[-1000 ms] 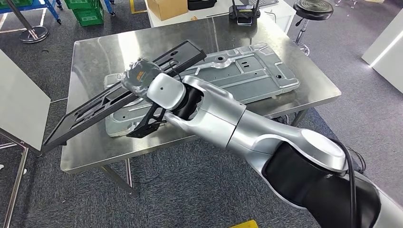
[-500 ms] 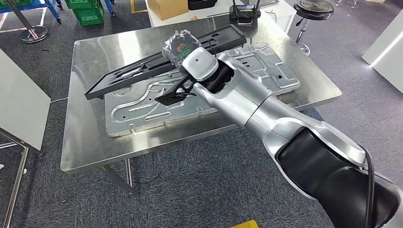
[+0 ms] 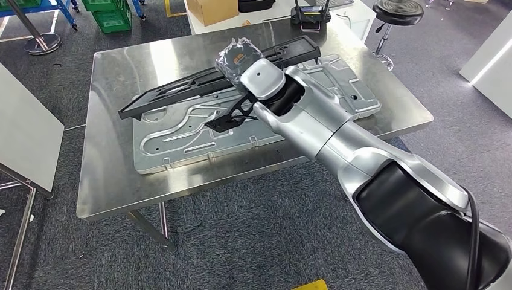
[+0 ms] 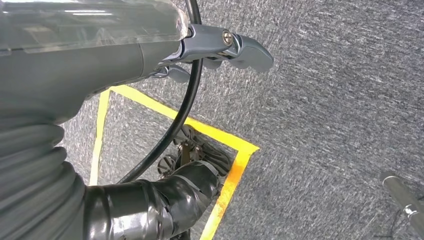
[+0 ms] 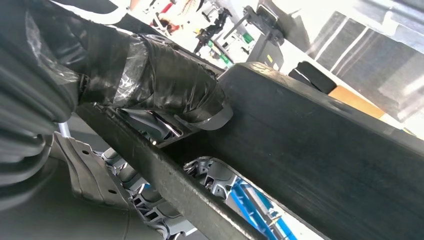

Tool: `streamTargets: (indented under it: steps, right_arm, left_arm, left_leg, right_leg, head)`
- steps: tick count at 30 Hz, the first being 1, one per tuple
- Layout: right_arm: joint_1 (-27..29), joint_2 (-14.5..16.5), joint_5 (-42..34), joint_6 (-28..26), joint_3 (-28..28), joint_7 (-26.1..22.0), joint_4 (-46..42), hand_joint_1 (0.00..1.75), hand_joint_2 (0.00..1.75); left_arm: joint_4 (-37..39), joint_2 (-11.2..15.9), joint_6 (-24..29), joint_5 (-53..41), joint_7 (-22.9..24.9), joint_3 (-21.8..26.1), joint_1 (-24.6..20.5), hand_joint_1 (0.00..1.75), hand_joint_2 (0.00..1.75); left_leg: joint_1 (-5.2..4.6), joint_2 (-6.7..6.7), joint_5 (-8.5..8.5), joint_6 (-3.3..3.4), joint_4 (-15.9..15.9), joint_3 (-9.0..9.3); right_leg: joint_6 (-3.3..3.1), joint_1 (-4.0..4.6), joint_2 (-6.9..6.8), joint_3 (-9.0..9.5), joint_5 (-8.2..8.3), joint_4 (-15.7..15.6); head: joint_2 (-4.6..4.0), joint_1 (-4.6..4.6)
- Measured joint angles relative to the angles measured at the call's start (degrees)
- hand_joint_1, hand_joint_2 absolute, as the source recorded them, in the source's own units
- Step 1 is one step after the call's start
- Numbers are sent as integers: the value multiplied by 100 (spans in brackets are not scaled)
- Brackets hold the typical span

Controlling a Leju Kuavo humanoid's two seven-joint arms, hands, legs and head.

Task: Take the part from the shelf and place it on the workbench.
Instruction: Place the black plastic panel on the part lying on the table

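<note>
Head view: the right hand (image 3: 236, 55) grasps the long black part (image 3: 181, 90) mid-length, balancing it above the table (image 3: 115, 181); left fingers (image 4: 240, 47) hang released.

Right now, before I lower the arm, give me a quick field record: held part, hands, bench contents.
held part: long black frame, tilted, over the bench
right hand: hand grips the black frame near its middle
left hand: hand hangs over grey carpet, holding nothing
bench: steel workbench
already on bench: large grey stamped metal panel, lying flat beneath the frame
contact frame to panel: cannot tell
</note>
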Motion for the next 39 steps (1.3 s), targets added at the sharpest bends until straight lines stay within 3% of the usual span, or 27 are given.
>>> streamTargets:
  steps: [7, 12, 16, 23, 27, 29, 34, 39]
  right_arm:
    - [49, 0, 49, -4, -36, -32, 65, 175, 175]
    - [57, 3, 86, -20, -55, -77, 100, 175, 175]
    - [49, 26, 136, -67, -67, -140, 142, 175, 175]
    - [72, 53, 178, -84, -67, -189, 219, 175, 175]
    - [74, 68, 198, -80, -67, -217, 230, 175, 175]
    - [79, 75, 201, -75, -67, -218, 233, 175, 175]
    - [84, 83, 202, -69, -67, -218, 234, 175, 175]
    - [84, 85, 213, -62, -67, -218, 234, 175, 175]
  left_arm:
    - [0, 0, 6, 16, 70, 0, 1, 0, 175]
    - [-1, 1, 11, 31, 95, 0, -2, 0, 175]
    - [-1, -2, 7, 57, 122, 0, -7, 0, 175]
    - [-2, -4, 1, 68, 139, 0, -2, 0, 175]
    - [-1, -1, 3, 90, 140, 0, -3, 0, 175]
    - [-1, -4, 3, 106, 148, 0, -3, 0, 175]
    - [-1, -7, 3, 126, 156, 0, -3, 0, 175]
    - [-2, 0, 1, 126, 158, 0, -2, 0, 175]
  left_leg:
    - [-14, 0, -20, 33, 37, -16]
    - [-17, 4, -5, 96, -4, 5]
    - [-35, -1, 3, 69, -50, 61]
    - [-45, -4, -7, 78, -23, 32]
    - [-57, 1, -12, 120, -18, 25]
    - [-40, 1, -3, 113, -32, 27]
    - [-43, -1, -6, 117, -26, 26]
    - [-66, -3, -26, 140, 13, 9]
  right_leg:
    - [42, -16, 0, 0, 1, 2]
    - [113, -25, 0, 21, 2, -10]
    - [18, -21, -9, 78, 6, -58]
    - [41, -28, -16, 62, 5, -58]
    - [96, -47, -10, 68, 19, -88]
    - [70, -31, -10, 62, 18, -80]
    - [72, -30, -13, 64, 18, -81]
    - [142, -61, -16, 66, 26, -94]
  head:
    - [0, -1]
    - [0, 0]
    - [0, 2]
    - [0, 3]
    - [0, 2]
    - [0, 2]
    - [0, 2]
    - [0, 2]
